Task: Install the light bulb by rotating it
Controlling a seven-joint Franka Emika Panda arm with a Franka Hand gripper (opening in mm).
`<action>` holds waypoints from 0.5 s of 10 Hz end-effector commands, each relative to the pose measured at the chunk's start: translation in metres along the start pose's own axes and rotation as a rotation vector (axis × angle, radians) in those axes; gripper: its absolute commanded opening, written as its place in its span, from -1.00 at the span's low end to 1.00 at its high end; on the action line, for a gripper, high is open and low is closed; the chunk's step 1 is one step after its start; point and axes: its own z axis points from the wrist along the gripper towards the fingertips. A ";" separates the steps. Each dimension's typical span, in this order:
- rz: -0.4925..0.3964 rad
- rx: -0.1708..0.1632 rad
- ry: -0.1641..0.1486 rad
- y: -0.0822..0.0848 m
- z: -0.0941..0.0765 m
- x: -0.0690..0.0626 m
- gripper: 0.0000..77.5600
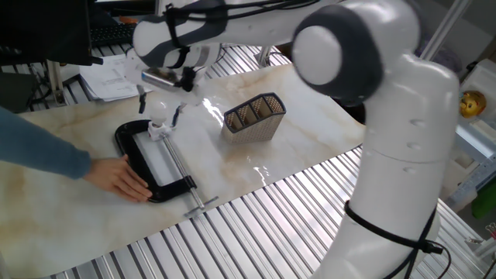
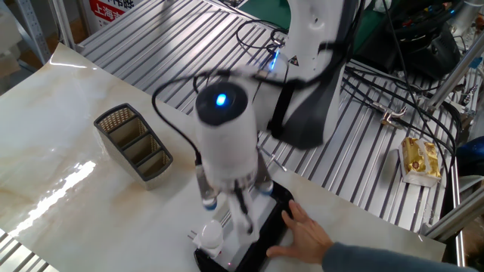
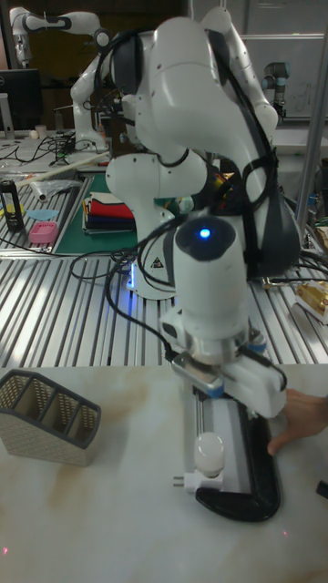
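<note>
Bulb (image 3: 210, 448) is seen seated upright on a small white socket block (image 3: 195, 477) at the near end of the clamp (image 1: 155, 167), globe up. In the other fixed view the bulb (image 2: 210, 235) sits at the clamp's (image 2: 261, 227) lower-left end, clear of the arm.

Gripper (image 1: 159, 101) is raised above the bulb (image 1: 159, 124), not touching it; a gap is visible between fingers (image 1: 177, 115) and globe. Fingers appear spread apart with nothing between them in one fixed view; motion blur in the other fixed view, so the gripper (image 2: 234, 208) is hard to read there. In the tall view the gripper (image 3: 223, 387) is seen just above and behind the bulb.

Clamp is a black C-shaped frame with a metal screw bar (image 1: 182, 174), lying flat on the marble-pattern table (image 1: 70, 209). A person's hand (image 1: 124, 180) is pressed flat on the clamp's outer edge; same hand (image 2: 306, 236) is seen at the right of the clamp in the other fixed view.

Mesh basket (image 1: 254, 116) with four compartments stands on the table, well apart from the clamp, to the side of the arm (image 1: 364, 116).
</note>
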 end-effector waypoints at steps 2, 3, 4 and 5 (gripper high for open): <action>-0.385 0.089 -0.080 -0.029 -0.040 0.003 1.00; -0.435 0.150 -0.097 -0.030 -0.041 0.001 1.00; -0.440 0.152 -0.097 -0.031 -0.042 0.001 1.00; -0.446 0.153 -0.090 -0.037 -0.047 0.000 1.00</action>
